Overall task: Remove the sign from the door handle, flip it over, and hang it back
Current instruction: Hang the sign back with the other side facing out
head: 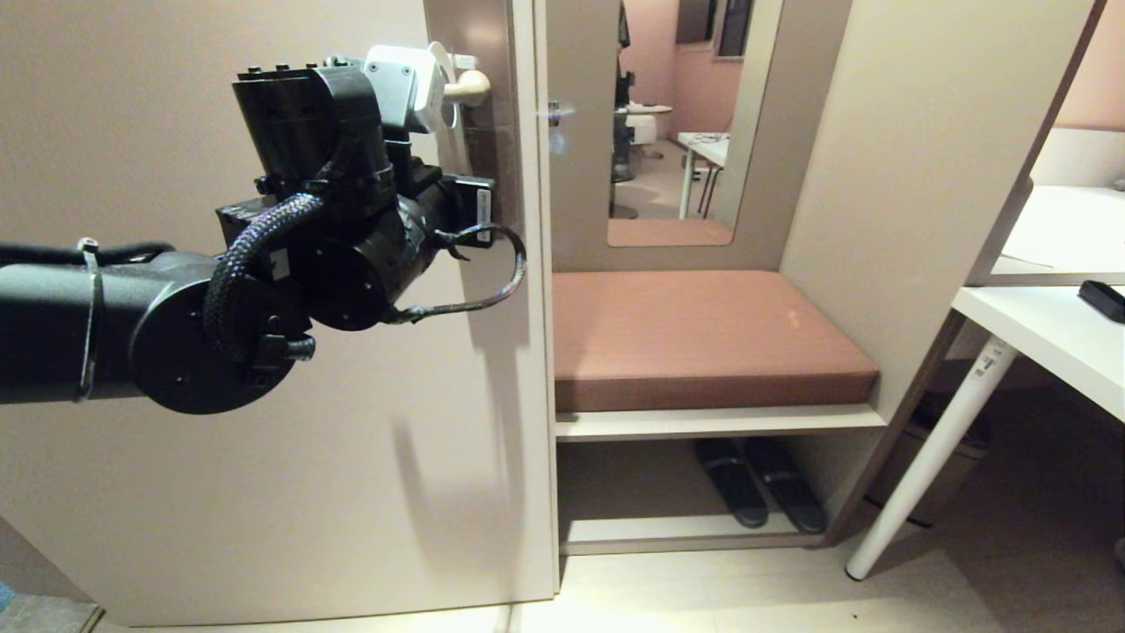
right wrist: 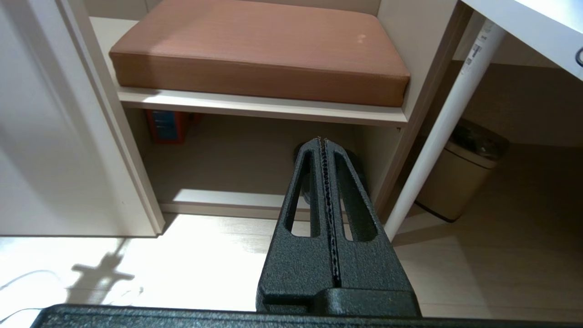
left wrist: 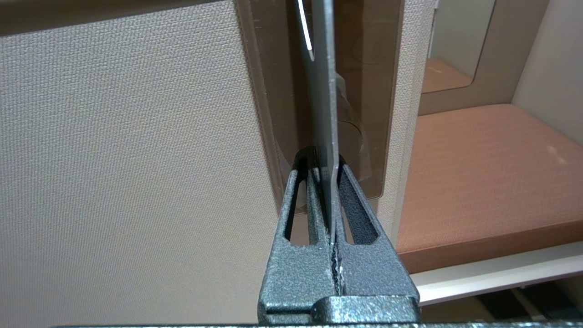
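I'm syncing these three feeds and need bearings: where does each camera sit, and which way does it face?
Head: on the robot's head, facing the door; left arm reaches to the door handle.
Left wrist: behind the left gripper, shut on the sign, edge-on.
Right wrist: behind the shut right gripper, aimed floorward.
Shared: the bench cushion shows in all three.

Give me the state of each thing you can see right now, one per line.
Sign: edge-on, pinched at its lower end by the left gripper, up at the door handle.
Door handle: level, mostly hidden behind the arm.
Left gripper: shut on the sign.
Right gripper: shut, empty, pointing about level.
Door: standing open.
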